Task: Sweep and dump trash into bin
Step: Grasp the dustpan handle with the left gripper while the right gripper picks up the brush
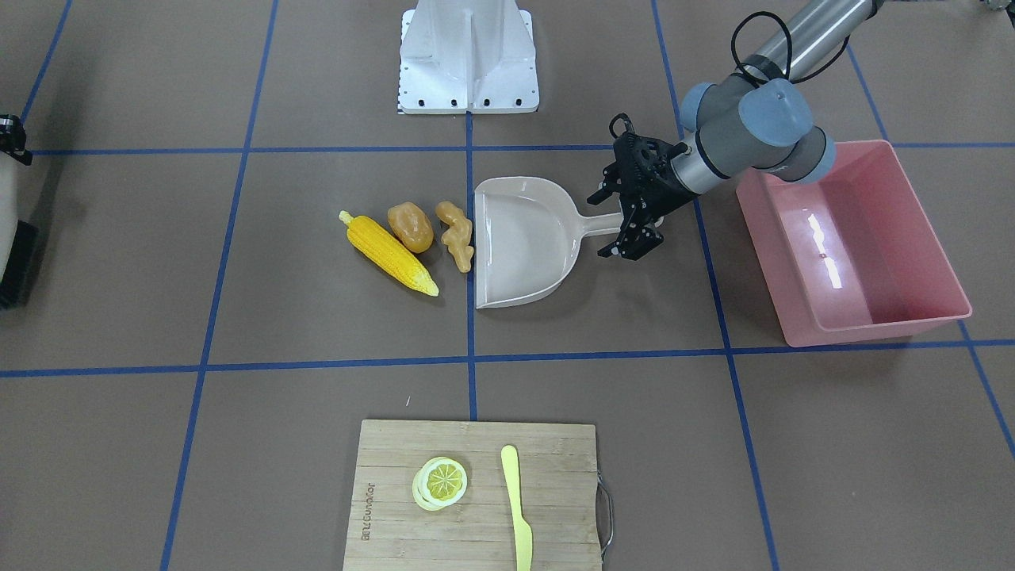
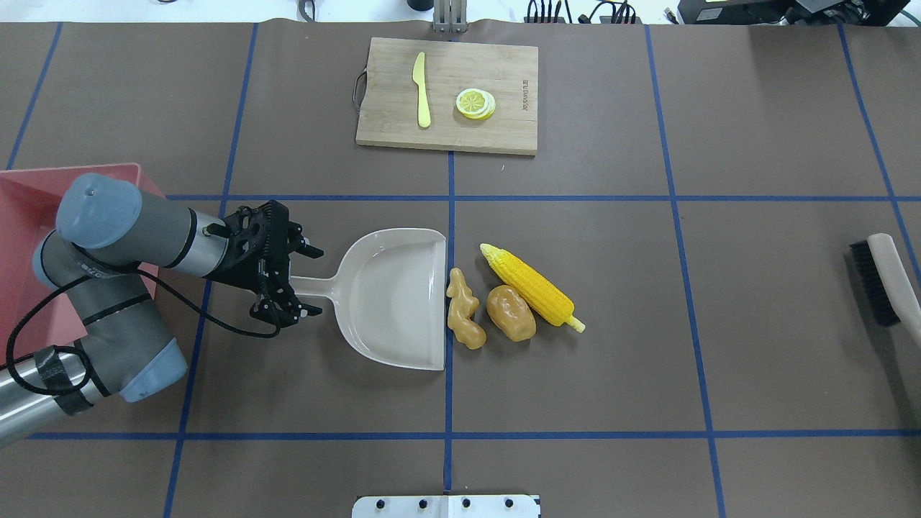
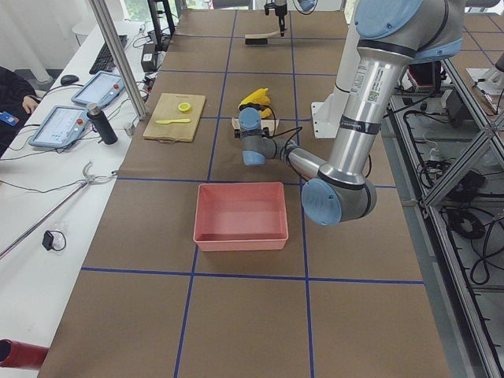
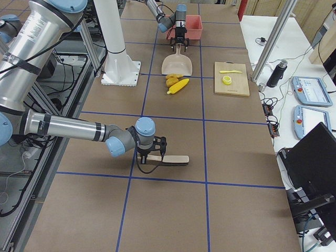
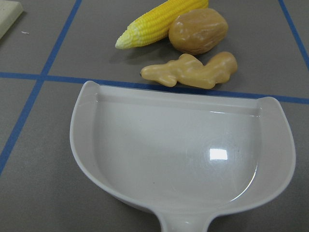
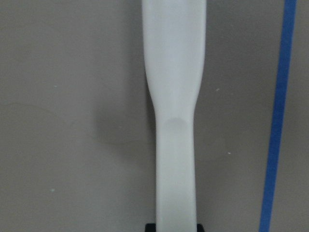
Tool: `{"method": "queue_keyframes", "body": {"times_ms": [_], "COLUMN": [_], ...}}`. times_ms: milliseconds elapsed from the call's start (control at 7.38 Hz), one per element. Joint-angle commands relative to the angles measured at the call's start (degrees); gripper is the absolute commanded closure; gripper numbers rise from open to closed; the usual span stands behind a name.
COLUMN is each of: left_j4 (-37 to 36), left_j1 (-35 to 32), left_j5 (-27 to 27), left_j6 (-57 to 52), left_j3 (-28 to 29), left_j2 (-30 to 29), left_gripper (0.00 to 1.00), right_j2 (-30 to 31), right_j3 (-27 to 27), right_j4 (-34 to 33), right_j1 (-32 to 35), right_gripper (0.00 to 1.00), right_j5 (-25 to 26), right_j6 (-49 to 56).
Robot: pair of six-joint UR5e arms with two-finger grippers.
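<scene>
Dustpan (image 5: 169,145) mouth beside ginger root (image 5: 193,72); bin (image 1: 880,327) well apart.

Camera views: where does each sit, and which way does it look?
Front-facing: across the table, looking down toward the robot's base; left arm at right.
Overhead: behind the robot, looking forward and down; left pincer open astride the dustpan handle.
Exterior left: table's end by the bin; left arm near.
Exterior right: opposite end; right arm near, at the brush.
Left wrist: over the dustpan, facing the ginger root; no arm.
Right wrist: down on the brush handle.
Shared: front-facing and overhead both show the cutting board.
</scene>
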State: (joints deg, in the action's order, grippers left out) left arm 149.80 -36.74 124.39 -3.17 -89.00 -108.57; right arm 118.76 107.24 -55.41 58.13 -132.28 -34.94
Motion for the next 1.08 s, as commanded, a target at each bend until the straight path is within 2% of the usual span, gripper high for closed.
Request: {"method": "queue_keyframes", "body": {"times_ms": [0,136,271,407,678,814,949], "left_j4": [0.0,0.0,0.0,-0.1,-0.1,-0.2,-0.6], "left_j1": [1.8,2.8,3.4,4.1,4.3,4.7,4.7], "left_j5": [-2.0,-3.4,-4.2,-4.7,-5.3,-5.5,-5.6], "left_j6": [0.2,0.2,0.2,0.2,0.2,0.2,0.2], "left_j3": [0.1,0.1,0.1,0.3,0.3,0.1,-0.1], "left_j2": [0.0,0.0,0.0,0.0,-0.1,-0.1,0.0], "left_gripper": [0.02,0.02,0.02,0.02,0.02,0.02,0.02], "right_j2": [-0.5,-2.4,-3.5,-5.5,-13.5,-16.5,-22.2], "right_j3": [13.0,18.0,20.0,21.1,20.6,20.5,20.6], "right_j4": [-13.1,-20.7,-22.2,-22.1,-22.5,-23.7,-29.0], "right_j1": [-2.6,-3.1,-4.8,-8.2,-19.8,-23.6,-24.2], "right_gripper": [1.0,1.0,1.0,1.0,1.0,1.0,1.0], "right_j5": [-0.1,0.0,-0.3,-0.4,3.3,5.3,5.3], "right_j6": [-0.4,-0.4,-2.8,-9.6,-22.7,-25.1,-25.2]}}
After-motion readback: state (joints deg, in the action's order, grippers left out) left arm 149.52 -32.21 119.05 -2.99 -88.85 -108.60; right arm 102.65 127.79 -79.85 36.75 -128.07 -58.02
